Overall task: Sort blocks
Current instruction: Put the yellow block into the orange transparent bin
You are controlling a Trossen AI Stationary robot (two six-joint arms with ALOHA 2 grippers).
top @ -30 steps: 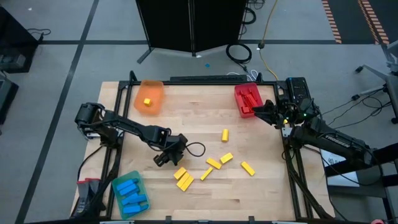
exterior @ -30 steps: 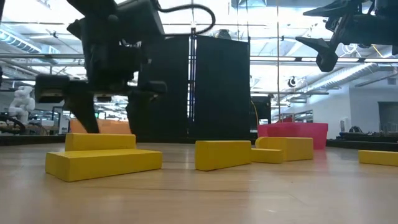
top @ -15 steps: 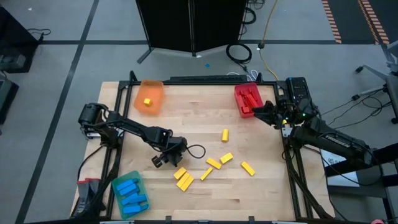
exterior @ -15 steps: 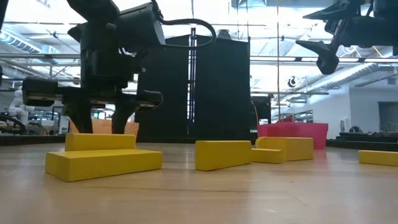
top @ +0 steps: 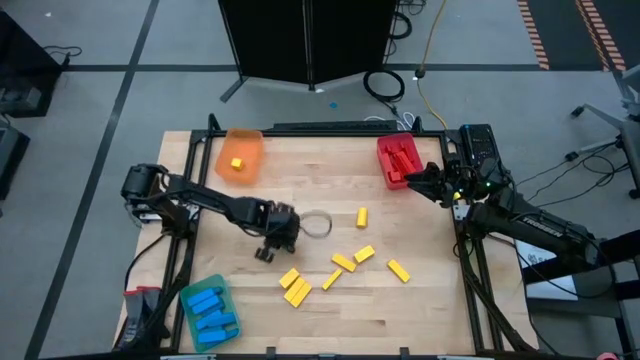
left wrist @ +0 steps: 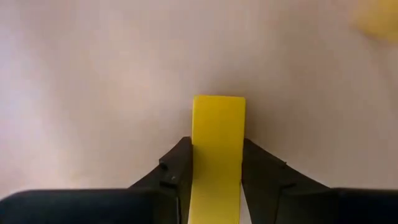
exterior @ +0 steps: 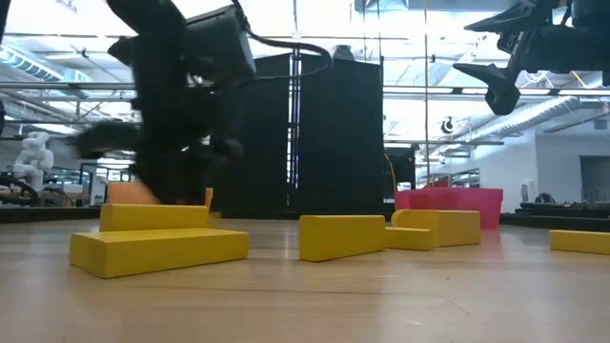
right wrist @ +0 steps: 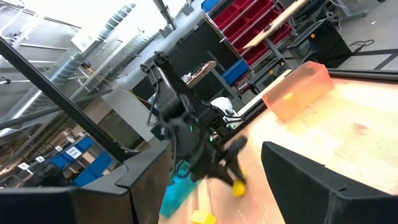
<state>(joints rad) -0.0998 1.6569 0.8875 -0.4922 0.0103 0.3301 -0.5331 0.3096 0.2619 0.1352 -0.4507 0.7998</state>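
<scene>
My left gripper (top: 266, 251) points down at the table left of centre and is shut on a yellow block (left wrist: 217, 134). That block also shows at its fingertips in the right wrist view (right wrist: 238, 187). Several more yellow blocks (top: 343, 263) lie flat on the table to its right. My right gripper (top: 414, 178) waits open and level beside the red tray (top: 398, 160), high in the low view (exterior: 498, 88). My left gripper pinches the yellow block's two long sides (left wrist: 198, 155) between its two fingers (left wrist: 177, 167), which run along the block's length. The fingers come from above, slanting down. Whether the block is clear of the table, I cannot tell.
An orange tray (top: 240, 155) at the far left holds one yellow block (top: 236, 163). The red tray holds red blocks. A green tray (top: 210, 310) at the near left holds blue blocks. Two stacked yellow blocks (exterior: 157, 243) lie close to my left gripper.
My left gripper has shut its fingers on the yellow block and rolled about its own axis, with a slight shift toward the table's far edge. The cable loop beside it has swung with it. The loose yellow blocks have stayed where they were.
</scene>
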